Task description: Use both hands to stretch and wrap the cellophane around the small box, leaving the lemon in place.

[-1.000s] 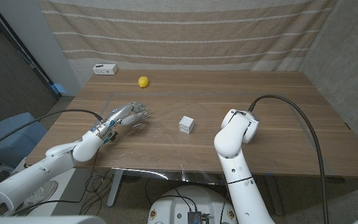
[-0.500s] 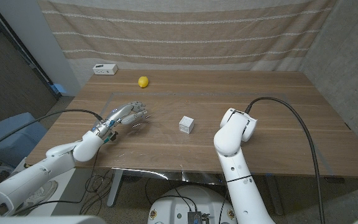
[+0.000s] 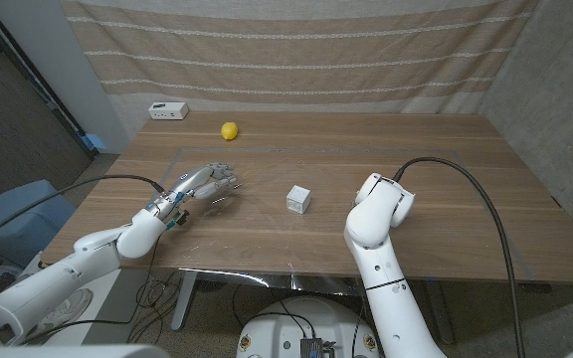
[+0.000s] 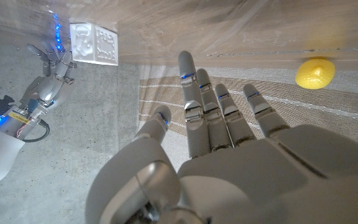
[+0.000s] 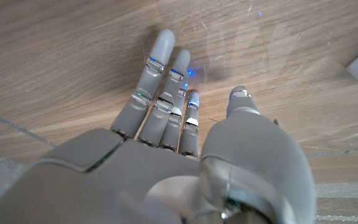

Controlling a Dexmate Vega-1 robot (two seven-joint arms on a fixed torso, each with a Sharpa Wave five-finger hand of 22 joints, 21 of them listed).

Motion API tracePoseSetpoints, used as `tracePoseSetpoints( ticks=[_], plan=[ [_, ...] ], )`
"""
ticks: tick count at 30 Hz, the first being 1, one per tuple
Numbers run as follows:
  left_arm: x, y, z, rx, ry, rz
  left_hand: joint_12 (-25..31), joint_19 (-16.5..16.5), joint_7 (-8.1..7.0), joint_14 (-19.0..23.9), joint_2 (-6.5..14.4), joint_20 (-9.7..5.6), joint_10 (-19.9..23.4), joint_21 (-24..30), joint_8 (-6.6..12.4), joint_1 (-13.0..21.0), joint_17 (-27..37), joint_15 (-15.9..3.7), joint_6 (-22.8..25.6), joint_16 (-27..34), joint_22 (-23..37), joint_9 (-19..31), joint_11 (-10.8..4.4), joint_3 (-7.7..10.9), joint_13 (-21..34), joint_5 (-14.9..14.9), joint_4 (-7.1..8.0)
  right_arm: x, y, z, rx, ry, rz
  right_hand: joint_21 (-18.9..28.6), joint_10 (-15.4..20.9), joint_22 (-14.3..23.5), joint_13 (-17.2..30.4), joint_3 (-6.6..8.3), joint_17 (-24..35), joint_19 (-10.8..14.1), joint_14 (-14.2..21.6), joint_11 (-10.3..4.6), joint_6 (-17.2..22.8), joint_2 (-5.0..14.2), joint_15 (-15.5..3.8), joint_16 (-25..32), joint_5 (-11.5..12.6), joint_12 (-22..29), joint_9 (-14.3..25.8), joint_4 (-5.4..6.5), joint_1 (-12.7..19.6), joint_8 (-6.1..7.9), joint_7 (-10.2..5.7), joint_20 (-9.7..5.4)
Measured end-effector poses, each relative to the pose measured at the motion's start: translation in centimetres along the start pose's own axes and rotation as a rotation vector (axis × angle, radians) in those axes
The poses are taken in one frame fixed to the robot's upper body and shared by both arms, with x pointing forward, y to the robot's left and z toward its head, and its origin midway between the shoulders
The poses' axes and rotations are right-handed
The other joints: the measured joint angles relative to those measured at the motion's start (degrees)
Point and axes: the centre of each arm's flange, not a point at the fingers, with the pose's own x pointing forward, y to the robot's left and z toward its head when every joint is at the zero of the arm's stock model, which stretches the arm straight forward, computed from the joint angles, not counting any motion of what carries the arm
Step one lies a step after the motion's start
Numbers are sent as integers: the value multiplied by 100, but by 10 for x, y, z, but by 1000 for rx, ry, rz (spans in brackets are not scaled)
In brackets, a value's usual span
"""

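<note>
Big wooden tabletop stretched out under me, and a clear sheet of cellophane lies flat across its middle, its edges catching faint glints. My right arm comes in from the near edge, its bulky white wrist up over the wood just right of the small box; from the head view I can't see the fingers, but the right wrist view shows my right robot hand with fingers reaching out side by side over the wood grain and the film, holding nothing. My left robot hand sits over the sheet's left part, fingers extended and a little apart, nothing pinched; in the left wrist view that left robot hand points towards the striped curtain. The small box, white, stands on the cellophane between my two hands, apart from both. The lemon rests near the far edge, well away from the box. A small white device sits at the far left corner
</note>
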Motion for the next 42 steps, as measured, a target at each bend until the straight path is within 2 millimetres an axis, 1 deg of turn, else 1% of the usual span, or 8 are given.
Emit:
tracePoseSetpoints(
  ticks=[12, 22, 27, 32, 33, 38, 39, 42],
  plan=[
    [2, 1, -4, -2, 12, 3, -61, 0, -30, -52, 22, 0, -32, 0, -42, -25, 0, 8, -30, 0, 0, 0, 30, 22, 29, 0, 22, 18, -13, -5, 166, -95, 34, 32, -129, 1, 1, 98, 28, 34, -27, 0, -85, 11, 42, -62, 0, -62, 0, -34, 73, -40, 19, -33],
    [5, 2, -7, 0, 18, 5, -83, 0, 0, -50, 16, 0, -52, 0, -41, -77, 0, 10, -60, 0, -1, -1, 50, 45, 28, 0, 44, 34, -17, -8, 240, -115, 65, 325, 47, 17, 52, 161, 117, 724, 630, 88, -225, -43, -178, 97, -38, 67, -1, -21, 18, -46, 123, -388],
    [7, 3, -9, 2, 21, 5, -90, 0, -1, -50, 55, 0, -71, 0, -41, -116, 0, 10, -60, 0, -1, -1, 32, 69, 28, 0, 68, 40, -37, -16, 253, -114, 28, 476, 279, 11, 77, 48, 134, 1122, 1061, 156, -234, -170, -298, 174, -60, 188, -1, 133, -296, -46, 177, -562],
    [9, 3, -11, 3, 25, 5, -105, 0, -1, -50, 54, 0, -71, 0, -41, -114, -1, 10, -60, 0, -1, -1, 32, 71, 28, 0, 70, 46, -35, -17, 286, -114, 70, 520, 337, 0, 73, -12, 81, 1180, 1124, 154, -250, -224, -308, 166, -60, 228, -1, 193, -412, -46, 242, -603],
    [9, 3, -11, 3, 25, 5, -105, 0, -1, -50, 53, 0, -70, 0, -41, -114, 0, 10, -60, 0, -1, -1, 32, 80, 28, 0, 80, 49, -49, -20, 271, -115, 45, 520, 337, 0, 65, -6, 66, 1180, 1122, 154, -244, -215, -306, 138, -60, 228, 0, 199, -458, -45, 248, -603],
    [12, 2, -12, 3, 27, 6, -126, 0, -1, -49, 53, 0, -70, 0, -52, -114, -1, 10, -60, 1, -1, -1, 32, 123, 28, 0, 76, 51, -28, -11, 298, -150, 151, 521, 463, 0, 54, -33, -11, 1221, 1136, 280, -128, -221, -231, 80, -60, 229, 17, 268, -574, -15, 361, -644],
    [13, 2, -12, 2, 25, 5, -126, 0, -1, -51, 53, 0, -70, 0, -63, -114, -1, 9, -60, 1, -1, -1, 32, 123, 27, 0, 76, 61, -58, -22, 262, -130, 91, 521, 482, 0, 38, -42, -29, 1254, 1154, 299, -109, -233, -212, 65, -60, 229, 18, 277, -582, -8, 381, -635],
    [14, 2, -12, 3, 25, 6, -126, 0, -23, -70, 53, 0, -70, 0, -63, -114, -1, -10, -82, 1, -1, -1, 32, 137, 27, 0, 89, 66, -58, -22, 258, -137, 126, 521, 501, -27, 11, -82, -92, 1283, 1164, 318, 101, -245, -203, -11, -60, 229, 17, 329, -683, 74, 382, -645]
  ],
)
